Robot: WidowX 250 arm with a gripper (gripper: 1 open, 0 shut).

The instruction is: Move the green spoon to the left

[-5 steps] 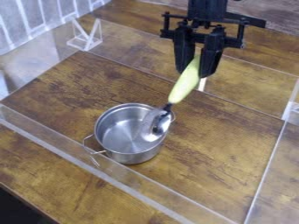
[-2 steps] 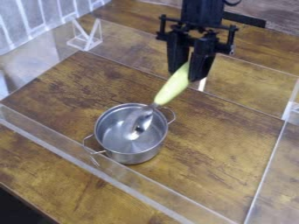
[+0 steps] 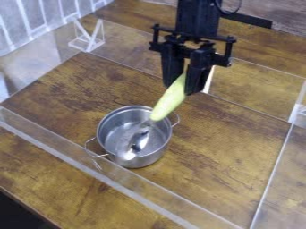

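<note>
The green spoon hangs tilted from my gripper. Its yellow-green handle is pinched between the black fingers, and the gripper is shut on the handle's upper end. The shiny metal bowl of the spoon points down and to the left, over the inside of the steel pot. I cannot tell whether the spoon's bowl touches the pot's bottom. The gripper points nearly straight down, above the pot's right rim.
The two-handled steel pot stands on a wooden tabletop ringed by low clear acrylic walls. A small white stand sits at the back left. A white slatted rail runs along the far left.
The gripper has carried the spoon to the left and slightly nearer. The spoon's bowl has swung from the pot's right rim to over its middle.
</note>
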